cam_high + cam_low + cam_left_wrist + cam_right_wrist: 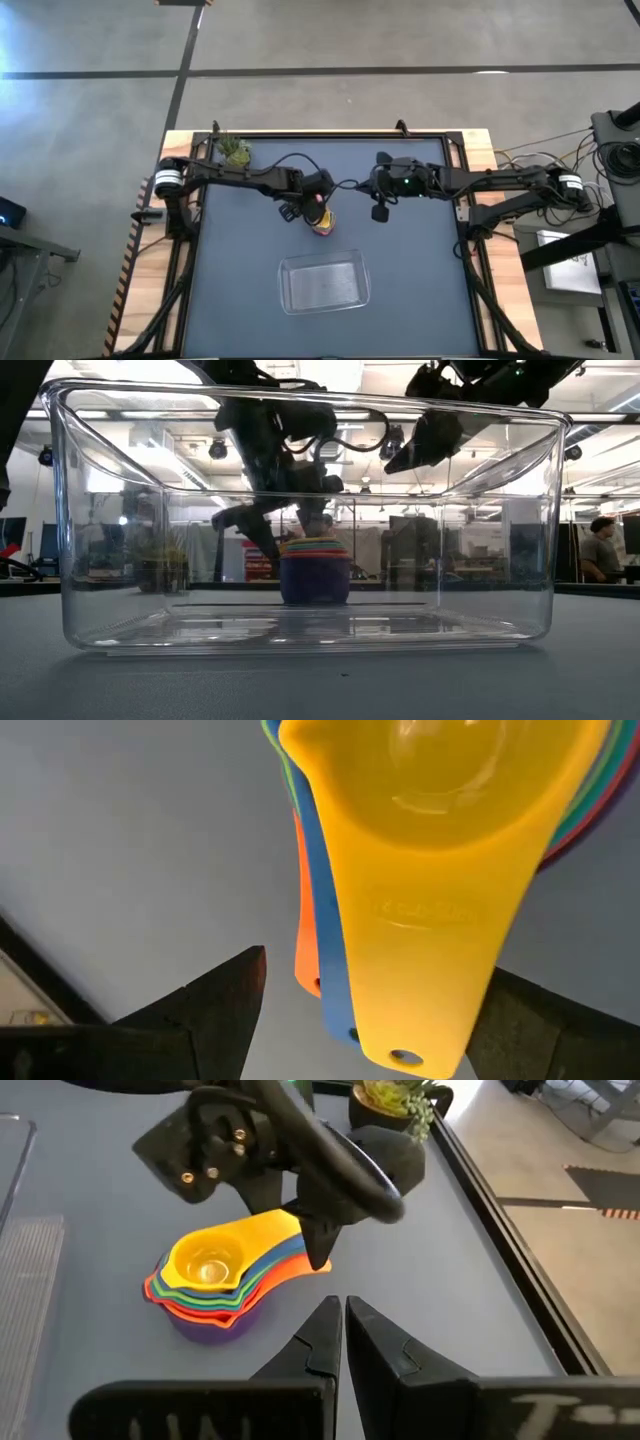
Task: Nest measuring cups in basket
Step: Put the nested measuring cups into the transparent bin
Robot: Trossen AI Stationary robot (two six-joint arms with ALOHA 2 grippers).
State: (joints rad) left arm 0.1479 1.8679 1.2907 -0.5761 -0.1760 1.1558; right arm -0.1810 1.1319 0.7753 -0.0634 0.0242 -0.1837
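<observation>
The measuring cups (215, 1280) sit nested on the table (420, 300), outside the basket (323, 283). Left gripper (306, 207) fingers spread around the handles; right gripper (380, 212) fingers pressed together.

yellow cup (207, 1263) topping rainbow stack, clear basket (323, 283), grey table (420, 280)

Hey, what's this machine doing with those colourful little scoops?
It's meant to put a nested stack of measuring cups into the clear basket. The cups already sit one inside another, yellow on top, on the table outside the basket. The left gripper is open, its fingers on either side of the handles. The right gripper is shut and hangs nearby, holding nothing. The basket has nothing in it yet.
</observation>
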